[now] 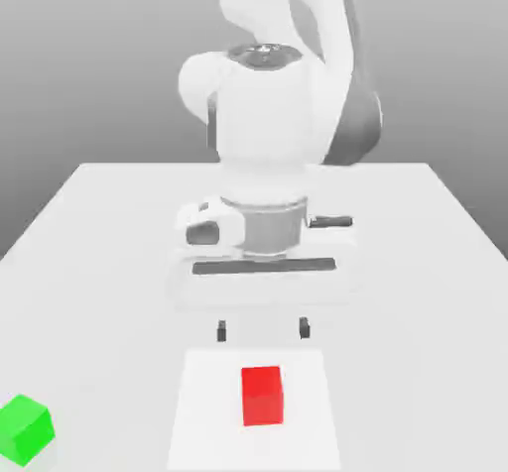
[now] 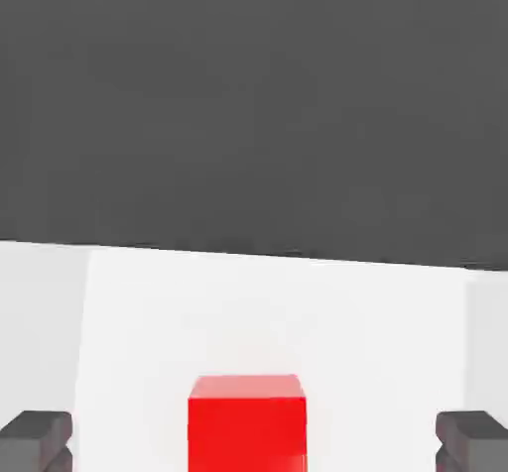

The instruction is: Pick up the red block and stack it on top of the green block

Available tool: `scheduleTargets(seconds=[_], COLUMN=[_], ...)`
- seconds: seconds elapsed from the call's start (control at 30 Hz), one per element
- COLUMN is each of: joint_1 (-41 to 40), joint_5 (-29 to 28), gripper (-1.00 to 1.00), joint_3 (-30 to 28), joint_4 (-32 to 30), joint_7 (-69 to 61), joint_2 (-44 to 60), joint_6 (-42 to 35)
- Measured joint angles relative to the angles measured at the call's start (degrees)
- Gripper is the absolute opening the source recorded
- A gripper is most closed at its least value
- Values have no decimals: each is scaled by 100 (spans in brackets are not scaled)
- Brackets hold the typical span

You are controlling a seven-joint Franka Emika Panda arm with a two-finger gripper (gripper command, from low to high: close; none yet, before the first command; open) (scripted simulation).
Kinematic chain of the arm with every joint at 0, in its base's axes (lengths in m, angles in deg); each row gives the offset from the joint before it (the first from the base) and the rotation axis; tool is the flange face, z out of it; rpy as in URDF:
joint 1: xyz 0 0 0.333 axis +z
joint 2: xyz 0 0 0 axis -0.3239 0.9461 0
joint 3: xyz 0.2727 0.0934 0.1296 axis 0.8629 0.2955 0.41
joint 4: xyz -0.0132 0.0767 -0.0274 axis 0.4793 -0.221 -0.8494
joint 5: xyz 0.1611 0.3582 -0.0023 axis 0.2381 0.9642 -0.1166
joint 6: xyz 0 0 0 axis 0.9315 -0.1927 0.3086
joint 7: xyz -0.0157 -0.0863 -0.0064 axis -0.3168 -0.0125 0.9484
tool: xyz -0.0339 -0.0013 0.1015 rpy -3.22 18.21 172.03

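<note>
The red block (image 1: 263, 395) rests on the white table near its front edge, a small matte cube. My gripper (image 1: 263, 330) hangs open above and just behind it, its two dark fingertips (image 1: 222, 330) spread wider than the cube. In the hand view the red block (image 2: 246, 422) lies between the two dark fingertips (image 2: 38, 439), touching neither. The green block (image 1: 25, 428) stands at the front corner on the exterior view's left, well away from the gripper.
The white table (image 1: 109, 262) stretches back to the arm's base (image 1: 268, 93). A brighter white patch (image 1: 208, 411) surrounds the red block. The table's front edge lies close beyond both cubes.
</note>
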Motion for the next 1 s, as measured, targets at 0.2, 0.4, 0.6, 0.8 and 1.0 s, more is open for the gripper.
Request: scheduleTargets(seconds=[0.2, 0.4, 0.6, 0.8, 1.0], joint_1=[-10, -20, -39, -699, -1452], joint_5=[12, 0, -14, 261, 674], gripper=[-100, -100, -100, -100, -100], joint_3=[14, 22, 39, -653, -1491], joint_4=[98, 112, -29, 872, 1980], joint_7=[-18, -7, 2, 813, 1706], joint_2=[1228, 1323, 377, 498, 1037], joint_6=[1000, 1081, 275, -524, -1142])
